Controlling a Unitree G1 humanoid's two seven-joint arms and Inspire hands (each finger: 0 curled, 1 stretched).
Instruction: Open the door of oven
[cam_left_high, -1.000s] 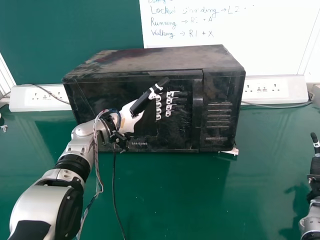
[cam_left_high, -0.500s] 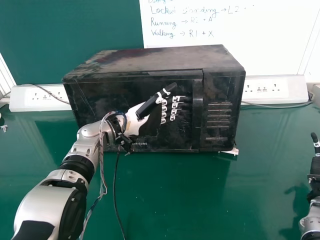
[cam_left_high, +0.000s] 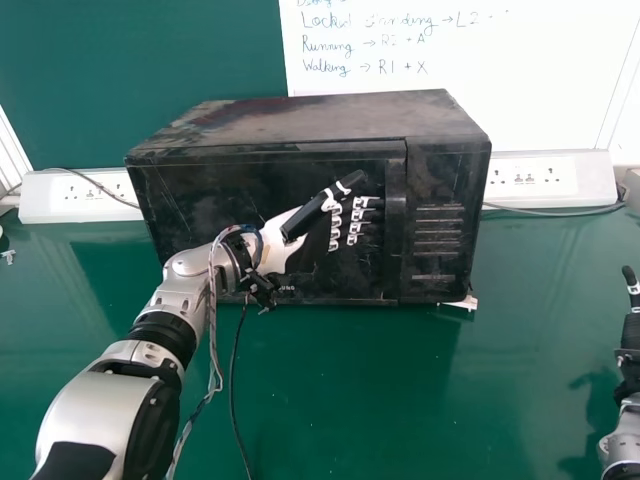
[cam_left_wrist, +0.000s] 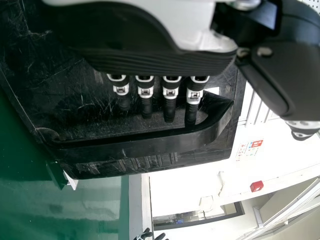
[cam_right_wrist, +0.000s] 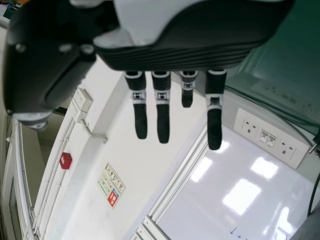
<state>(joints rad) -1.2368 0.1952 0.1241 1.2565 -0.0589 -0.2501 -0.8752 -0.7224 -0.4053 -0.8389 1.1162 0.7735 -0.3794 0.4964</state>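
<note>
Plainly, a green desk (cam_left_high: 530, 390) carries a large black oven (cam_left_high: 320, 120), upright, its front toward the robot. The door (cam_left_high: 190, 205) is shut, its upright handle (cam_left_high: 395, 230) near the right side. The right robot hand (cam_right_wrist: 200, 52) is open, off to the right of the oven.

The left robot hand (cam_left_high: 276, 245) is partly open, holding nothing, its fingers (cam_left_wrist: 170, 107) slightly bent. To open the door well, those fingers should likely slip behind the handle and curl before any pull, then draw it toward the robot in a leftward arc. The forearm, on the apparent hinge side, would need to give way; a shallow hook could slip off.

The handle lies just beside the left fingertips, on their right; whether they touch cannot be told.
</note>
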